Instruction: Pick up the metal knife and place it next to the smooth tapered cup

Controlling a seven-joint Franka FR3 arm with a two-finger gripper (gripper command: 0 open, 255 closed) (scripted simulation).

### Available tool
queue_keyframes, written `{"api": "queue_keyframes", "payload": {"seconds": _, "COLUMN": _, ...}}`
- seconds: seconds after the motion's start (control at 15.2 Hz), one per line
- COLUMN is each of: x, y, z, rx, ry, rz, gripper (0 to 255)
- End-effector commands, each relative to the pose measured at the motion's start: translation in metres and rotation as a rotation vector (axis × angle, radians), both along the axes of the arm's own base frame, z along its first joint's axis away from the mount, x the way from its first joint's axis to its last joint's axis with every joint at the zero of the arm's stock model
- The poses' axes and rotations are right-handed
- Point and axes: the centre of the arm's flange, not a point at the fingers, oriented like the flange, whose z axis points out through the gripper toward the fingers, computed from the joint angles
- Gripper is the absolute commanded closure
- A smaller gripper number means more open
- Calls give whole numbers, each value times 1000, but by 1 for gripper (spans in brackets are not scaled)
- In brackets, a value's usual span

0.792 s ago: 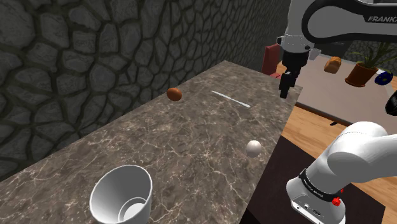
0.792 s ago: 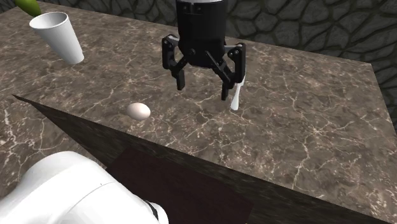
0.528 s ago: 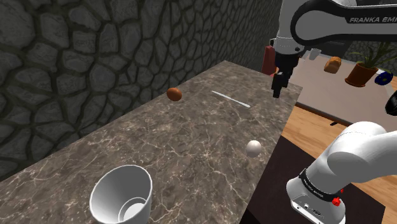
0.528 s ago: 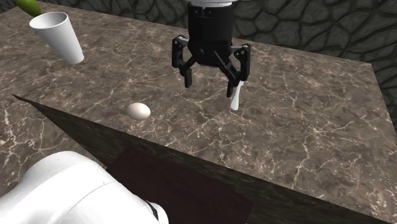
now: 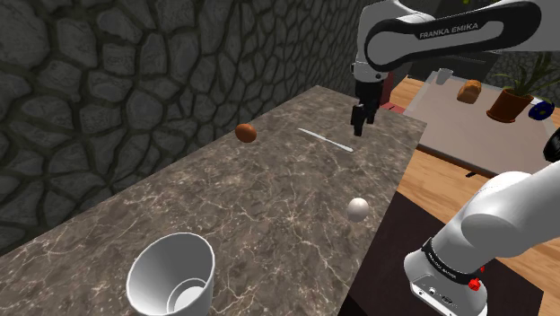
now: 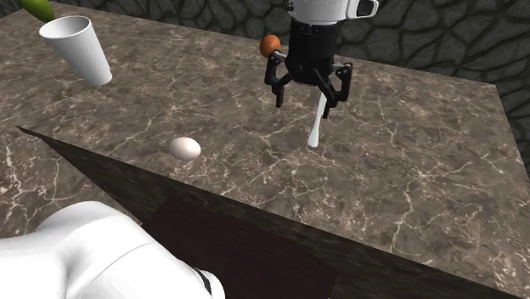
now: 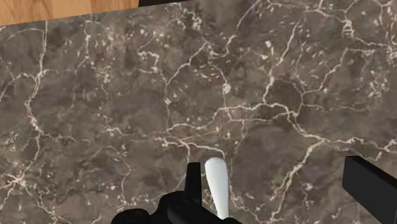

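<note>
Both exterior views show the gripper (image 6: pixel 303 104) spread wide and empty above the knife (image 5: pixel 325 139), which lies flat at the far end of the counter (image 5: pixel 224 206), with the cup (image 5: pixel 172 274) at the near end. The wrist view adds that the knife's pale end lies just beside one finger (image 7: pixel 193 178), not midway between the two.

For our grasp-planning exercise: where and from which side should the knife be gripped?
Take the knife mid-length, across its narrow width, from above: it lies flat on the counter, long and thin, leaving only its side edges to pinch.
</note>
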Motion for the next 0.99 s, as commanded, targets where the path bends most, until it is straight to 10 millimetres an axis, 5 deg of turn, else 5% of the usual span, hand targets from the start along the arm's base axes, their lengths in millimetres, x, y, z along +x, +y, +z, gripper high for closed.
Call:
{"api": "queue_keyframes", "payload": {"seconds": 0.0, "x": 25, "y": -2, "z": -12, "rx": 10, "ry": 2, "rz": -1, "gripper": 0}}
{"api": "queue_keyframes", "payload": {"seconds": 0.66, "x": 140, "y": -9, "z": -76, "rx": 61, "ry": 11, "rz": -8, "gripper": 0}}
{"api": "queue_keyframes", "payload": {"seconds": 0.92, "x": 136, "y": -9, "z": -96, "rx": 61, "ry": 11, "rz": -8, "gripper": 0}}
